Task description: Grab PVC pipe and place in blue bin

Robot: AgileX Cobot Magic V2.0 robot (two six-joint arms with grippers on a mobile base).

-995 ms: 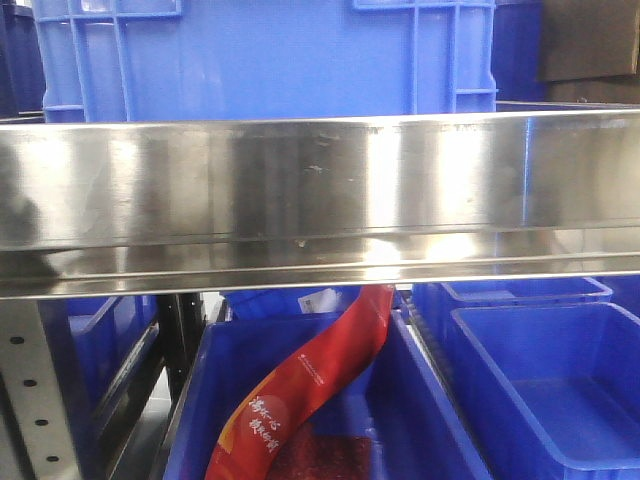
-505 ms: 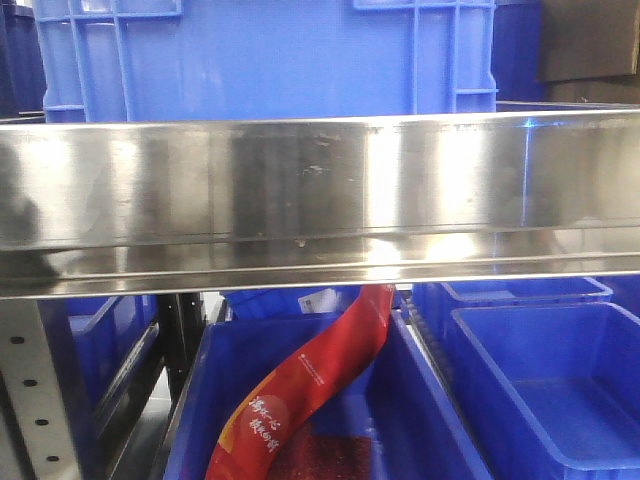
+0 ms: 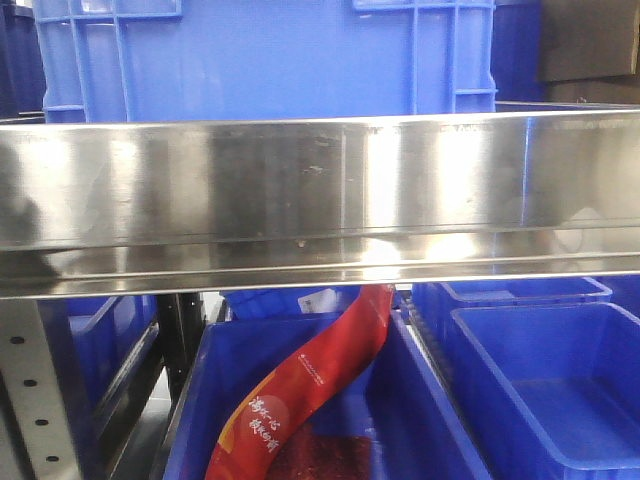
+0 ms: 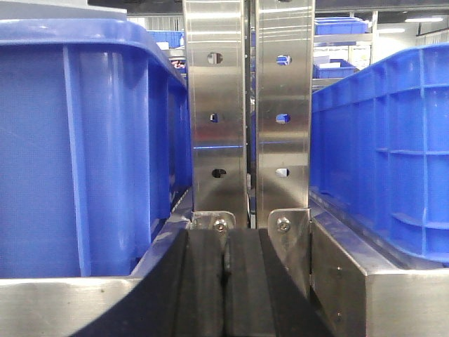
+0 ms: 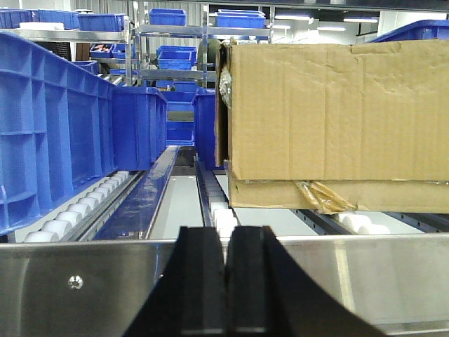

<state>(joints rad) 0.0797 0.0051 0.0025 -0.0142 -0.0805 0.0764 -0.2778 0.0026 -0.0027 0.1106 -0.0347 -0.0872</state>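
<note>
From the front view I see a steel shelf rail (image 3: pixel 320 195) across the middle, a blue bin (image 3: pixel 545 385) lower right and a red package (image 3: pixel 310 385) bottom centre. I cannot find the PVC pipe anywhere. My left gripper (image 4: pixel 224 281), bottom centre, is pressed together before two steel uprights (image 4: pixel 249 105). My right gripper (image 5: pixel 228 281) is likewise pressed together below a cardboard box (image 5: pixel 337 119).

red packet (image 3: pixel 310 385) | steel shelf rail (image 3: pixel 320 190) | cardboard box (image 5: pixel 337 119)
</note>
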